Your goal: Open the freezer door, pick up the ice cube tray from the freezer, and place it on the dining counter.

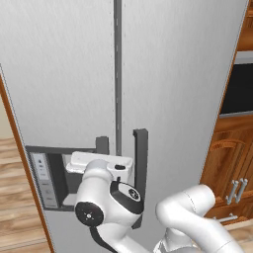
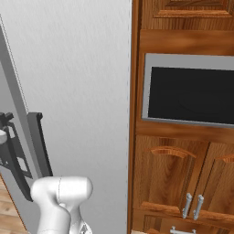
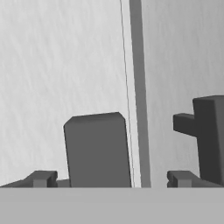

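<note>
Straddling the freezer door (image 3: 57, 65) handle (image 3: 97, 151), pincer (image 3: 109, 179) fingers spread wide.

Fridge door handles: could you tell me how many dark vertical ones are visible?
2. The freezer door handle sits left of the centre seam, partly hidden by the arm; the other door's handle sits right of it.

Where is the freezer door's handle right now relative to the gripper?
In the hand view the freezer door handle stands between the open gripper fingertips, left of the seam between the doors; the other door's handle is at right.
</note>
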### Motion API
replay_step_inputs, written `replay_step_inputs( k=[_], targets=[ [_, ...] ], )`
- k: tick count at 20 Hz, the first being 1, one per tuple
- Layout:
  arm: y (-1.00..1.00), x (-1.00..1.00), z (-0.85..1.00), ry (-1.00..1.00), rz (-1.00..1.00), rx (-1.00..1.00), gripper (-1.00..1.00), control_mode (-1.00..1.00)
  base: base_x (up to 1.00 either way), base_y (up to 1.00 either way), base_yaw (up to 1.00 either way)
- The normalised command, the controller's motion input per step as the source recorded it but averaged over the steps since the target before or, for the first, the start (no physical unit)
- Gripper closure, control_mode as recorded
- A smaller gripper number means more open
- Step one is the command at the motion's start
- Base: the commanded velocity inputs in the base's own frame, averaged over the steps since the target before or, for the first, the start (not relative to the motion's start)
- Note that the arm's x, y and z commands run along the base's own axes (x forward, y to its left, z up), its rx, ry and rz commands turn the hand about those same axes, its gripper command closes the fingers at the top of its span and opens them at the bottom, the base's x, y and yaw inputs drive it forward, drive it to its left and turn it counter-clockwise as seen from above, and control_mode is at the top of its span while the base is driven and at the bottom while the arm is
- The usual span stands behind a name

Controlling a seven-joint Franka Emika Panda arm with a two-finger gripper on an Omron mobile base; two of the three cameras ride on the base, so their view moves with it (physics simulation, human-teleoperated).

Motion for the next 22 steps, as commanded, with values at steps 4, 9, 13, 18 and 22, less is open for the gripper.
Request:
replay_step_inputs(
  k=[4, 9, 13, 18, 22],
  targets=[
    [0.00, 0.18, 0.00, 0.00, 0.00, 0.00, -1.00, -1.00, 0.00, 0.00, 0.00],
    [0.00, 0.08, 0.00, 0.00, 0.00, 0.00, -1.00, -1.00, 0.00, 0.00, 0.00],
    [0.00, 0.00, 0.00, 0.00, 0.00, 0.00, 1.00, -1.00, 0.00, 0.00, 0.00],
    [0.00, 0.00, 0.00, 0.00, 0.00, 0.00, 1.00, -1.00, 0.00, 0.00, 0.00],
    [0.00, -0.06, 0.00, 0.00, 0.00, 0.00, 1.00, -1.00, 0.00, 0.00, 0.00]
  ],
)
